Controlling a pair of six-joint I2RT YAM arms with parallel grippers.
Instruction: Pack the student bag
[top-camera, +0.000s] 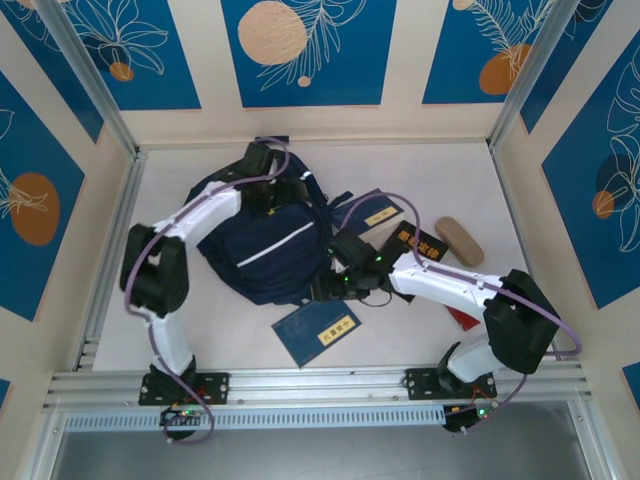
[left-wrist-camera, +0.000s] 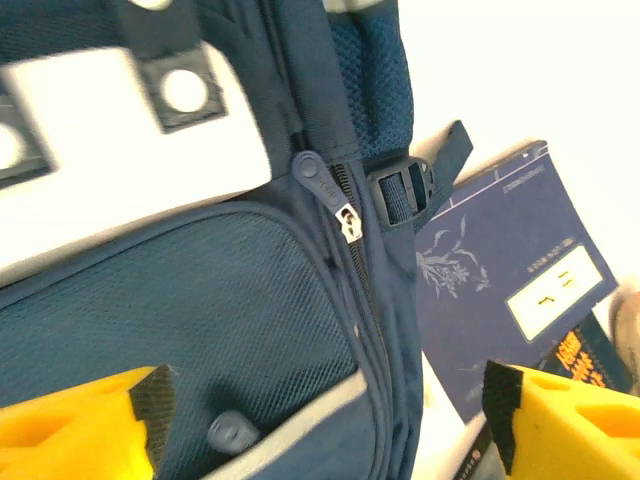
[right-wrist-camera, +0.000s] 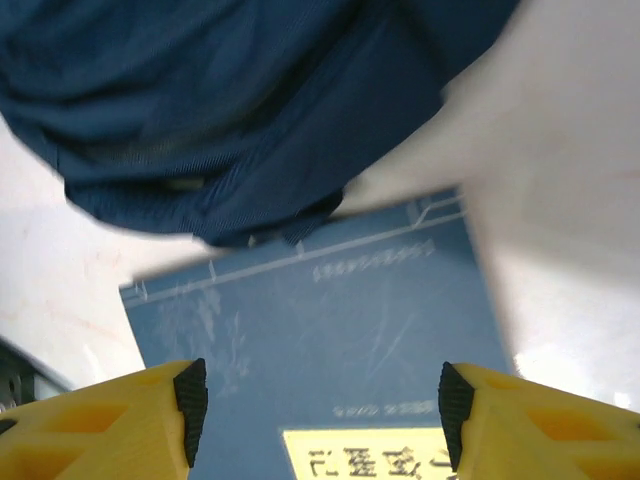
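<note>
Two hands were in play, and both stood spread with nothing between the pads. Out on the left, the left hand (left-wrist-camera: 325, 425) hung over the far, top end of the student bag (top-camera: 262, 250), looking down on its front pocket. The zip (left-wrist-camera: 362, 290) ran away from that hand almost straight up the gap between the fingers, with the pull tab (left-wrist-camera: 316, 178) lying beyond the fingertips. It looked shut along the stretch in view, so my read was that the left arm was the one placed to open it. The bag itself lay flat on the worktop (top-camera: 200, 340), left of centre, pale stripe facing up. Moving right, the right hand (right-wrist-camera: 322, 415) hovered at the bag's near right edge, directly above a flat blue book (right-wrist-camera: 330, 330). That was the relation that mattered: the book lay under this hand, with the bag's fabric just past the fingertips. The book's far edge sat right at the bag's hem, though whether the two touched I couldn't tell. The cover spread wider than the gap between the fingers, so I reckoned a grip would have to come in at an edge. Further right, two more books (top-camera: 375, 212) and a tan oblong (top-camera: 459, 240) lay near the right arm, apart from the bag.
</note>
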